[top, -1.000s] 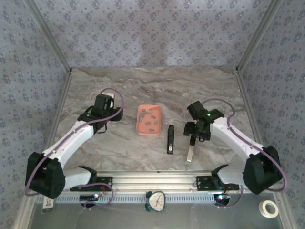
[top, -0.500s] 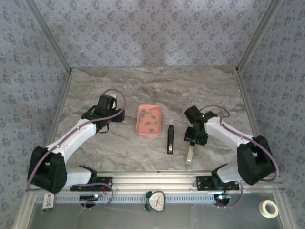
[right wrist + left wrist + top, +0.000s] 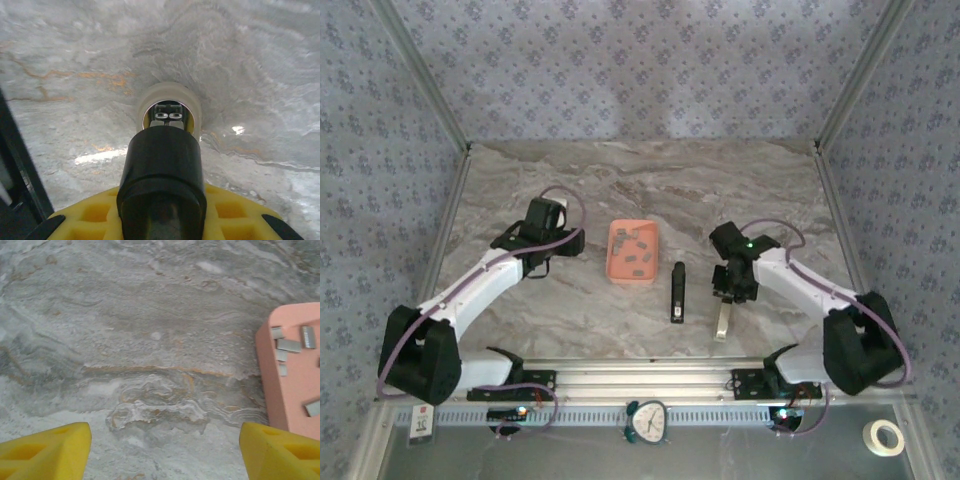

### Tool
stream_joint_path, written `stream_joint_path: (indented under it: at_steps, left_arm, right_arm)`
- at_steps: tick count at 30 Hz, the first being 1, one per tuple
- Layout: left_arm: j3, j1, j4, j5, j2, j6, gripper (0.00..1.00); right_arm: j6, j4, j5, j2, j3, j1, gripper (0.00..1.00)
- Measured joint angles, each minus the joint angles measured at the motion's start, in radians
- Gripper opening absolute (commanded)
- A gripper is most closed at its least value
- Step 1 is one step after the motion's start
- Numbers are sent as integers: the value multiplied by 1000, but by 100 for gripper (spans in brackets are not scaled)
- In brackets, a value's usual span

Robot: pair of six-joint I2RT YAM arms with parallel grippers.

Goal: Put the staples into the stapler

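My right hand [image 3: 731, 287] has dropped slightly nearer since a second ago; my left hand [image 3: 545, 245] barely shifted. Top: staples [image 3: 635, 250] loose in pink tray [image 3: 616, 270], just right of left hand, the nearer one; black stapler [image 3: 677, 292] lies lengthwise near-to-far between tray and right hand. Left wrist: fingers [image 3: 47, 450] wide apart over bench [image 3: 150, 340]. Right wrist: clamped on a black-and-cream tool [image 3: 162, 165].

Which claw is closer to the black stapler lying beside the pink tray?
Right. The right claw, clamped on another stapler, sits just right of the black stapler; the left claw is far to its left, beyond the pink tray.
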Motion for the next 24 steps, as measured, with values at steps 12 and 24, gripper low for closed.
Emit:
stream_joint_path:
  at_steps: [12, 24]
  left_arm:
    - [113, -1, 15, 485, -91, 369, 66]
    - [146, -83, -64, 773, -81, 851, 72]
  right_arm:
    - [-598, 108, -188, -205, 151, 0, 0]
    - [-1188, 142, -509, -74, 314, 115, 0]
